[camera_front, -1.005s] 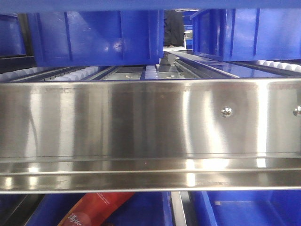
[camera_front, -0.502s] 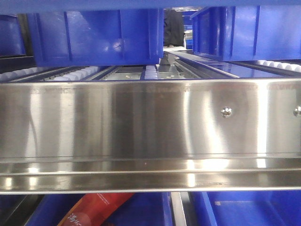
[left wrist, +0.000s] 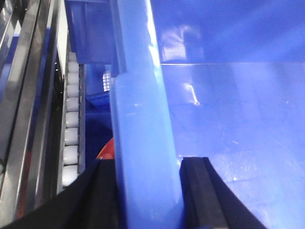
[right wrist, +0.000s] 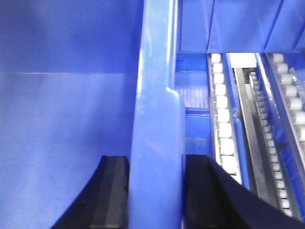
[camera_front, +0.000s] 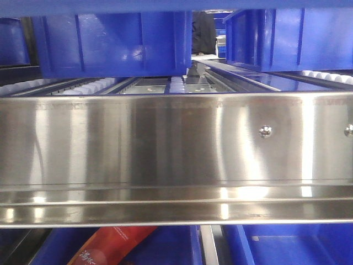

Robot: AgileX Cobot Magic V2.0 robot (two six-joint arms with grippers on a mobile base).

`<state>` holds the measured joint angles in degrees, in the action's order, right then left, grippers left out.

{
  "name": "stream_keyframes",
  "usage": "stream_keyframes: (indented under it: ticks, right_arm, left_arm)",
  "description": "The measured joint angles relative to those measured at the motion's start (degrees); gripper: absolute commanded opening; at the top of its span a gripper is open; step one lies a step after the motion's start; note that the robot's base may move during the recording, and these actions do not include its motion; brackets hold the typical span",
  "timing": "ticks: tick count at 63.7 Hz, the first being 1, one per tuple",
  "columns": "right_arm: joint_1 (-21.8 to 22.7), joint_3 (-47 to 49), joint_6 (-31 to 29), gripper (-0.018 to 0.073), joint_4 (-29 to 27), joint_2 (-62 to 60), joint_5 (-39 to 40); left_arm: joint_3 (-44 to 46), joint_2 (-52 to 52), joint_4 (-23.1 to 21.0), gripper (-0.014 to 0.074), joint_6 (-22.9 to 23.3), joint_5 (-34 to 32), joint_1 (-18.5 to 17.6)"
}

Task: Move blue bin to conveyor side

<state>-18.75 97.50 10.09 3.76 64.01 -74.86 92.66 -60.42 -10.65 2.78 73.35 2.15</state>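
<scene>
1. In the front view, a wide shiny steel rail (camera_front: 165, 160) with small screws (camera_front: 265, 131) fills the middle of the frame and hides most things behind and below it.
2. Other blue bins peek out at the upper left (camera_front: 110, 41) and upper right (camera_front: 287, 36). More blue plastic and a red packet (camera_front: 113, 245) are cut off at the bottom edge. I cannot tell if any of this blue plastic is the held bin.
3. In both wrist views only the black finger ends show, at the bottom edge.
4. The big shiny blue plastic bin (left wrist: 238, 119) is so near that just one wall and its rim fit in each wrist view.
5. The bin is smooth and glossy, with bright light spots. Its thick round rim runs up the middle of each wrist frame and gets wider lower down.
6. The left claw (left wrist: 147, 195) is closed on the rim, with one black finger (left wrist: 97, 193) tight on each side. The inside of the bin fills the right of the frame. A row of white rollers (left wrist: 71, 138) runs up the left.
7. The right claw (right wrist: 157, 195) grips the rim the same way, with its fingers (right wrist: 112, 193) pressed on both sides. The bin (right wrist: 62, 119) fills the left of the frame. White rollers (right wrist: 221, 119) and a steel track (right wrist: 257, 143) lie at the right.
</scene>
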Motion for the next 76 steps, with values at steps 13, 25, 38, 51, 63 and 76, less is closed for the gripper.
stream_keyframes:
  ticks: [13,25,38,51,63,76]
  right_arm:
    - [0.0,0.0,0.1,-0.0078,0.4,0.0,0.0]
    - [0.0,0.0,0.1,-0.0078,0.5,0.0,0.0]
    - [0.0,0.0,0.1,-0.0078,0.5,0.0,0.5]
    - [0.0,0.0,0.1,-0.0078,0.8,0.0,2.6]
    - [0.0,0.0,0.1,-0.0078,0.9,0.0,3.7]
    - [0.0,0.0,0.1,-0.0078,0.9,0.0,3.7]
  left_arm:
    - [-0.1,0.0,-0.2,-0.0018,-0.1,-1.6,-0.1]
    - [-0.1,0.0,-0.2,-0.0018,-0.1,-1.6,-0.1]
    - [-0.1,0.0,-0.2,-0.0018,-0.1,-1.6,-0.1]
    - [-0.1,0.0,-0.2,-0.0018,-0.1,-1.6,-0.1]
    - [-0.1,0.0,-0.1,-0.0018,-0.1,-1.7,-0.1]
    - [-0.1,0.0,-0.1,-0.0018,-0.1,-1.9,-0.1]
